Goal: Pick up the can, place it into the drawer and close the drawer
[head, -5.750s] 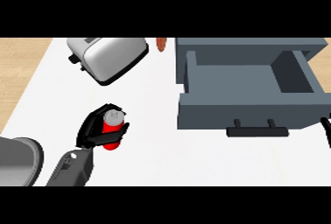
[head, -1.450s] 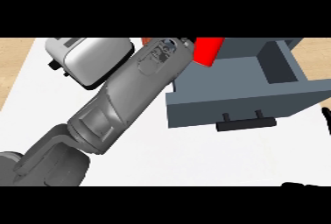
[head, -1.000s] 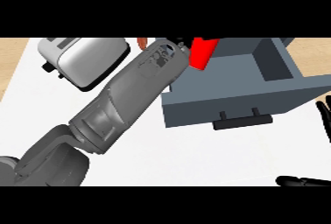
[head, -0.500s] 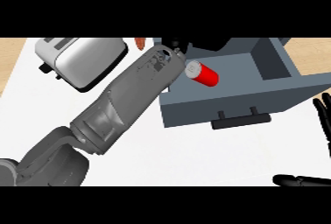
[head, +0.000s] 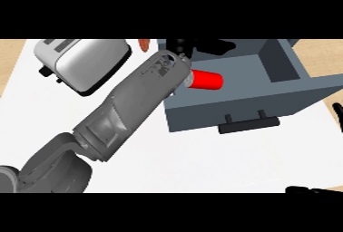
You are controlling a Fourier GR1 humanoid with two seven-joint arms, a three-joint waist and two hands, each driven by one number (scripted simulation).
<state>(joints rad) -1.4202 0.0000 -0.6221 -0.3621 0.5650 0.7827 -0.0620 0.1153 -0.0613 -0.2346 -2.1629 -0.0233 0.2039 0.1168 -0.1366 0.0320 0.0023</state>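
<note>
The red can [head: 206, 80] lies on its side inside the open grey drawer [head: 281, 95], near the drawer's left wall. My left forearm [head: 137, 99] stretches diagonally from the lower left up to the drawer. Its black hand [head: 179, 45] shows just above the can at the drawer's back, fingers spread, not holding the can. The wrist hides the can's left end. The drawer's black handle [head: 249, 123] faces me. Only dark fingers of my right hand [head: 313, 190] show at the lower right edge, holding nothing.
A silver toaster [head: 85, 61] stands on the white counter [head: 221, 158] at the upper left, close beside my left forearm. A small orange-red object [head: 145, 44] lies between the toaster and the drawer. Wooden floor shows past the counter's left and right edges.
The can, earlier held upright in my left hand over the drawer, has left the hand and now lies on its side inside the drawer. The hand has stayed at the drawer's back.
</note>
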